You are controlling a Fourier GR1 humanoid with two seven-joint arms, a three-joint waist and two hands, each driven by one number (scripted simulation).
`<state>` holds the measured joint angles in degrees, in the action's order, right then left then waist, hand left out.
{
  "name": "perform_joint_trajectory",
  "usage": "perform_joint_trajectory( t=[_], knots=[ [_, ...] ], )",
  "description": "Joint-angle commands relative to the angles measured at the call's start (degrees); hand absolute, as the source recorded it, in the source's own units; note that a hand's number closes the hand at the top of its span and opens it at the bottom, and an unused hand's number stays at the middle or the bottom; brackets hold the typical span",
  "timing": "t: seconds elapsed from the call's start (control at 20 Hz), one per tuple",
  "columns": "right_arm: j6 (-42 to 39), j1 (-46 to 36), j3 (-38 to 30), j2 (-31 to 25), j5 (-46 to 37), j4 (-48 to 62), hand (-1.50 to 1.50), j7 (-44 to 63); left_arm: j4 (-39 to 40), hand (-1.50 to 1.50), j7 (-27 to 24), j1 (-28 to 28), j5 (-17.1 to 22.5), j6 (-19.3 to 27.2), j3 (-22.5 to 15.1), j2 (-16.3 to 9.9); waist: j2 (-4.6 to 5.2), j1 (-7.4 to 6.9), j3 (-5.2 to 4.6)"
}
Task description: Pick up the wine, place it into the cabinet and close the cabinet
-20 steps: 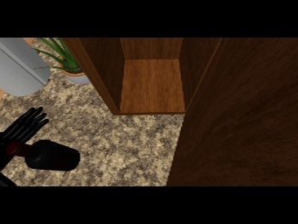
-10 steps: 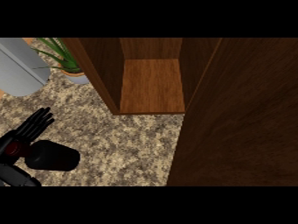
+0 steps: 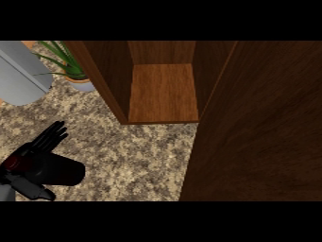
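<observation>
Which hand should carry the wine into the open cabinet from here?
Left. The left hand is already against the wine at the lower left of the counter, fingers straight alongside it. The right hand shows nowhere in the head view. The cabinet shelf stands open ahead and to the right.

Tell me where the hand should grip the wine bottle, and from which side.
Grip the wine bottle round its dark body, coming from the left, where the left hand already sits. Seen from above, its rounded body suits a side wrap.
</observation>
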<state>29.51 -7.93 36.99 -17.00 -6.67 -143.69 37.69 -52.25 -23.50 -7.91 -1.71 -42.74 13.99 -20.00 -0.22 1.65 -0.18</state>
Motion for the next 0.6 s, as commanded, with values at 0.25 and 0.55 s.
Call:
perform_joint_trajectory(
  t=[0.25,0.55],
  knots=[
    [1.01,0.42,-0.02,-2.94,-5.81,-10.01,-1.50,5.08,8.30,-1.50,-6.02,-3.28,-1.02,-4.93,-3.47,0.41,-0.01,-0.17,0.04],
    [1.47,2.82,2.83,-4.24,-5.64,-7.32,-1.50,0.22,9.59,-1.50,-13.00,-2.45,-3.51,-1.76,-6.40,1.67,0.00,-0.27,0.04]
  ],
)
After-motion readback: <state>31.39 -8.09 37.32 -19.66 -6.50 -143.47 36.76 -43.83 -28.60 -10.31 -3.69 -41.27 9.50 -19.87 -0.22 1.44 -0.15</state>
